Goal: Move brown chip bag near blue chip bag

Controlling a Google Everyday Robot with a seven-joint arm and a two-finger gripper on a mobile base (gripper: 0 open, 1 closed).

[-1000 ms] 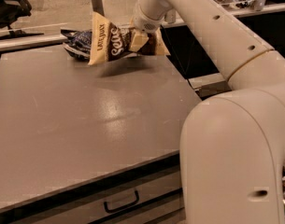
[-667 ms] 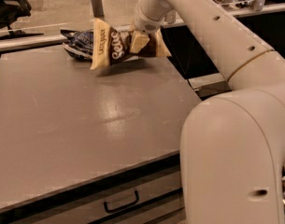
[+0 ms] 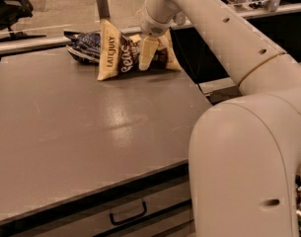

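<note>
Glossy grey tabletop [image 3: 91, 137], the gripper [image 3: 146, 59] at its far edge. Drawer [image 3: 81, 220] with dark handle [image 3: 128, 213] under its front. Black chair [image 3: 11, 6] beyond, far left.

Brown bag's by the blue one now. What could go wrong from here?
1. The brown chip bag stands tilted, gripper at its middle; it may flop when the gripper withdraws.
2. The blue chip bag lies close behind near the table's far edge; a further push could shove it off.
</note>
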